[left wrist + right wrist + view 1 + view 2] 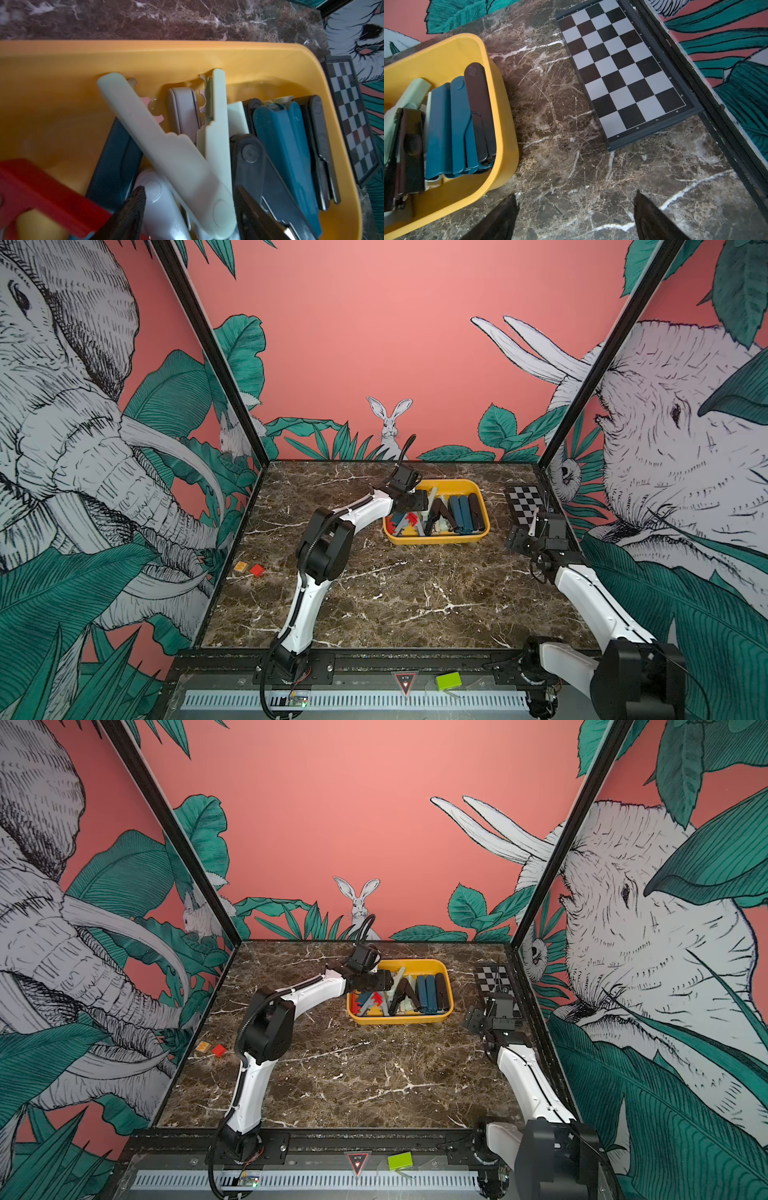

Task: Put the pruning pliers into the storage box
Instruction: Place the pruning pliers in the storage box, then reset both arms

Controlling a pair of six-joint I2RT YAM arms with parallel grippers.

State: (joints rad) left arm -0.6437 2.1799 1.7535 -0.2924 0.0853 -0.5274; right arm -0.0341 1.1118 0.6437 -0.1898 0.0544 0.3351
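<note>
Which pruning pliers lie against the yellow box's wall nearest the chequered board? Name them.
The folded black plastic pliers, outermost, beside two folded teal plastic pliers.

White-shelled arms (301, 605), black joints (326, 549) (black ribbed cable (306, 549) along the left)

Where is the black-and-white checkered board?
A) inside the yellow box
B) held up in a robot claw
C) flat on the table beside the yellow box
C: the checkered board lies flat on the marble table, apart from the yellow box.
</note>
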